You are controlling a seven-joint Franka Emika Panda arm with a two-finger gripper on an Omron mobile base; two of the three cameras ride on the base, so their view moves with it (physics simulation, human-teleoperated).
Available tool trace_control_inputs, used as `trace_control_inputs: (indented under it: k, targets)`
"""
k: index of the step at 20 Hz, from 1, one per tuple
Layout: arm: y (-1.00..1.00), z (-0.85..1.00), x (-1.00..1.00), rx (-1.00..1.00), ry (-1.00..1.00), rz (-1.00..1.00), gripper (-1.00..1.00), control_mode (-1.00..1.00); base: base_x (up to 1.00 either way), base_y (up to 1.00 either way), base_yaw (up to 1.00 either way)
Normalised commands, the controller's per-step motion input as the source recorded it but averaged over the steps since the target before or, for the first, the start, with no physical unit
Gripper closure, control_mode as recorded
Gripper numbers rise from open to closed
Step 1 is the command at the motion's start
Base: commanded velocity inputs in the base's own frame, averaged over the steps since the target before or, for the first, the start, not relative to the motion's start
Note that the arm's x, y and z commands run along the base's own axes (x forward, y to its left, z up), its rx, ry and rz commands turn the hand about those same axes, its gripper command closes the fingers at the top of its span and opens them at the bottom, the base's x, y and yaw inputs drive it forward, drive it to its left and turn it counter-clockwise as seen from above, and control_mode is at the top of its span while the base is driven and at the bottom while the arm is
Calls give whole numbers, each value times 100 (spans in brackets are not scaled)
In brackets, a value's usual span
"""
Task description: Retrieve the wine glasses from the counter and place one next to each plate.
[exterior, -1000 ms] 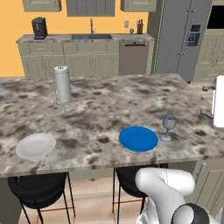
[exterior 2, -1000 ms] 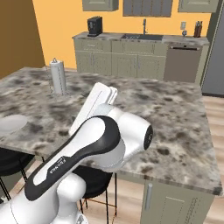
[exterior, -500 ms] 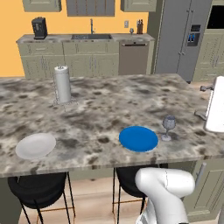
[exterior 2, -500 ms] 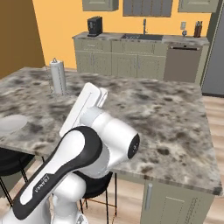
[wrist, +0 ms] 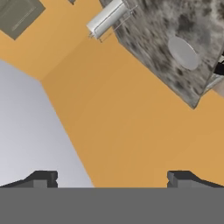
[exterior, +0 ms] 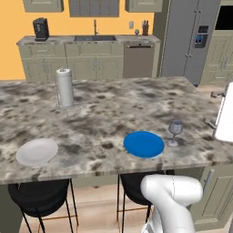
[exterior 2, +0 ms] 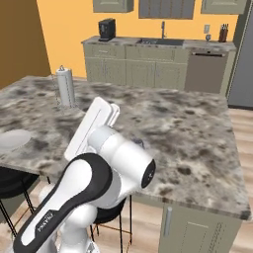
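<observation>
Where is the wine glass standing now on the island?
In the left base view, the wine glass stands upright on the island top, just right of the blue plate, near the front right edge.

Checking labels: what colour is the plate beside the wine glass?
Bright blue plate, clearest in the left base view.
</observation>
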Motion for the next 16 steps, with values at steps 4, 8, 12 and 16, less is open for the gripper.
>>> trace_control_inputs:
  k: [4,8,12,16]
  targets:
    - [0,0,0,0,0,0,-100,100,-62,-69,-6]
    - [0,0,0,0,0,0,-100,100,-59,-100,-6]
    - [0,0,0,0,0,0,-100,100,-42,-100,-3]
    - [0,0,0,0,0,0,-100,100,-26,-100,0]
